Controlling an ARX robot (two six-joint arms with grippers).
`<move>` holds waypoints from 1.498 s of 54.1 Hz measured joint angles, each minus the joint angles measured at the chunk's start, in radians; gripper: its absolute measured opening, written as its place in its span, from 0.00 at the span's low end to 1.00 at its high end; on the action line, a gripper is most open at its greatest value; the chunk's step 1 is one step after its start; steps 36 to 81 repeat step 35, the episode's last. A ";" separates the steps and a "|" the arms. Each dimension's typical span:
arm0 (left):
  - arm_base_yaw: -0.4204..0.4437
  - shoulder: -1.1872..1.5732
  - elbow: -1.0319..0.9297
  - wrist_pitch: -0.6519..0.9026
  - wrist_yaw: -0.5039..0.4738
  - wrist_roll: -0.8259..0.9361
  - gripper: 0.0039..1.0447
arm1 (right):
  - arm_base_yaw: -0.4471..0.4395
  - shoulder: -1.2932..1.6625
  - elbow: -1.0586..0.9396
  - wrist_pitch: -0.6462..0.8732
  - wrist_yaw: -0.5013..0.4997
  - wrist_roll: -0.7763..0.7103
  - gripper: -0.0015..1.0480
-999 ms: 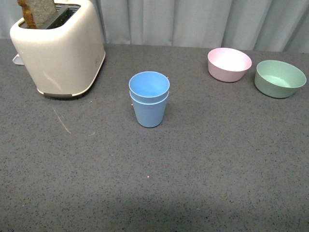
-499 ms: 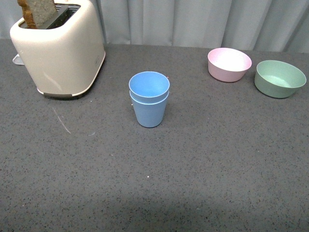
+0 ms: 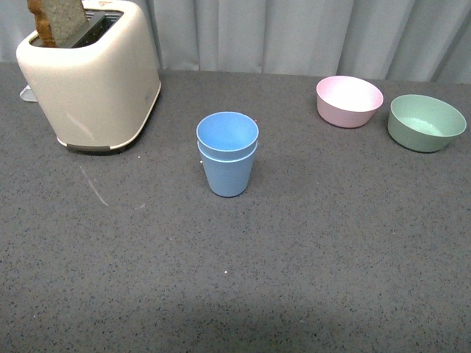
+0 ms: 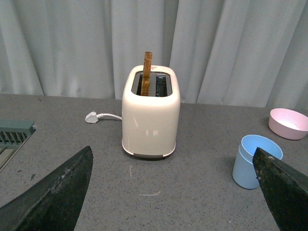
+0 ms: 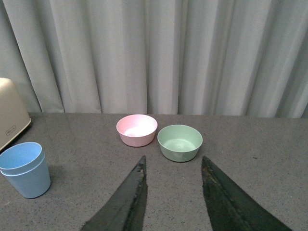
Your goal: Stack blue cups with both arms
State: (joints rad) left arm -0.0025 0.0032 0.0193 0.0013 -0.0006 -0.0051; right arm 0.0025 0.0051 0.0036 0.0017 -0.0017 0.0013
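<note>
The two blue cups [image 3: 227, 153] stand nested, one inside the other, upright on the grey table near its middle. They also show in the left wrist view [image 4: 253, 160] and in the right wrist view [image 5: 25, 169]. Neither arm shows in the front view. My left gripper [image 4: 173, 154] is open and empty, its jaws far apart, with the cups beside one jaw. My right gripper [image 5: 173, 162] is open and empty, pointing at the bowls, well apart from the cups.
A cream toaster [image 3: 92, 70] with a slice of bread in it stands at the back left; its plug [image 4: 91, 117] lies behind it. A pink bowl [image 3: 349, 99] and a green bowl [image 3: 426, 121] sit at the back right. A grey rack edge [image 4: 14, 132] shows beside the toaster.
The front view has shifted very slightly; the nested cups, toaster and bowls have not moved on the table.
</note>
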 joint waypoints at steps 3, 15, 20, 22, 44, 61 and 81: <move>0.000 0.000 0.000 0.000 0.000 0.000 0.94 | 0.000 -0.001 0.000 0.000 0.000 0.000 0.48; 0.000 0.000 0.000 0.000 0.000 0.000 0.94 | 0.000 -0.002 0.000 0.000 0.000 0.000 0.87; 0.000 0.000 0.000 0.000 0.000 0.000 0.94 | 0.000 -0.002 0.000 0.000 0.000 0.000 0.90; 0.000 0.000 0.000 0.000 0.000 0.000 0.94 | 0.000 -0.001 0.000 0.000 0.000 0.001 0.90; 0.000 0.000 0.000 0.000 0.000 0.000 0.94 | 0.000 -0.002 0.000 0.000 0.000 0.001 0.91; 0.000 0.000 0.000 0.000 0.000 0.000 0.94 | 0.000 -0.002 0.000 0.000 0.000 0.001 0.91; 0.000 0.000 0.000 0.000 0.000 0.000 0.94 | 0.000 -0.002 0.000 0.000 0.000 0.001 0.91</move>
